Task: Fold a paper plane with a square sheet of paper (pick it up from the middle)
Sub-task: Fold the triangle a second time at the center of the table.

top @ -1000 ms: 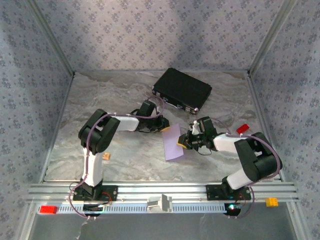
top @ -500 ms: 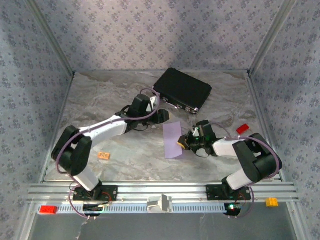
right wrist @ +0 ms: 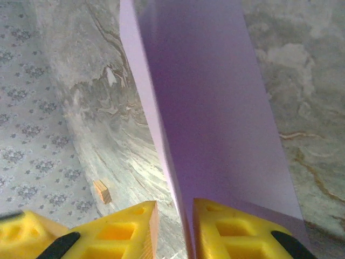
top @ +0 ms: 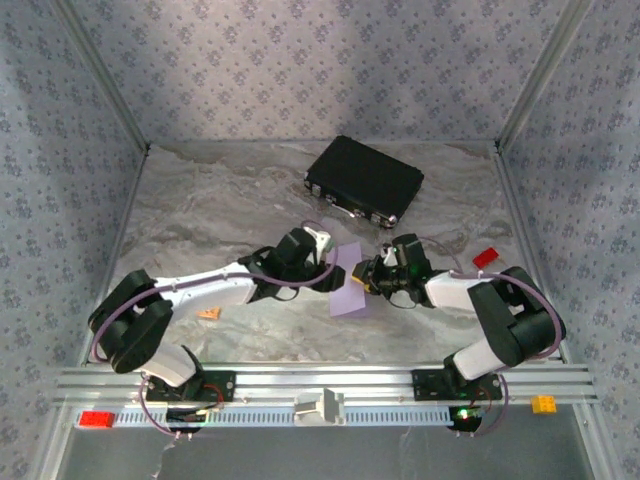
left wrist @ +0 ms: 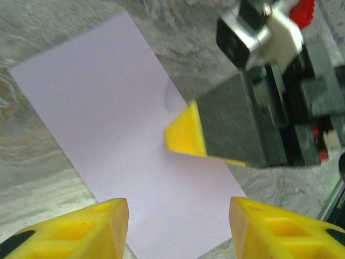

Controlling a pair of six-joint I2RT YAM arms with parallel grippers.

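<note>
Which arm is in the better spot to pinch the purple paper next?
Probably right. The edge of the thin pale lilac paper sheet sits between the yellow fingers of the right gripper. The left gripper is open over the flat face, no edge between its fingers.

A black case lies far back on the marbled table, 1 tan block, possibly wooden, front-left.

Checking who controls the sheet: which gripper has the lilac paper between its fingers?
The right gripper: the square sheet of paper runs between its narrowly parted yellow fingers. The left gripper hovers partly open above the sheet, nothing between its fingers.
</note>
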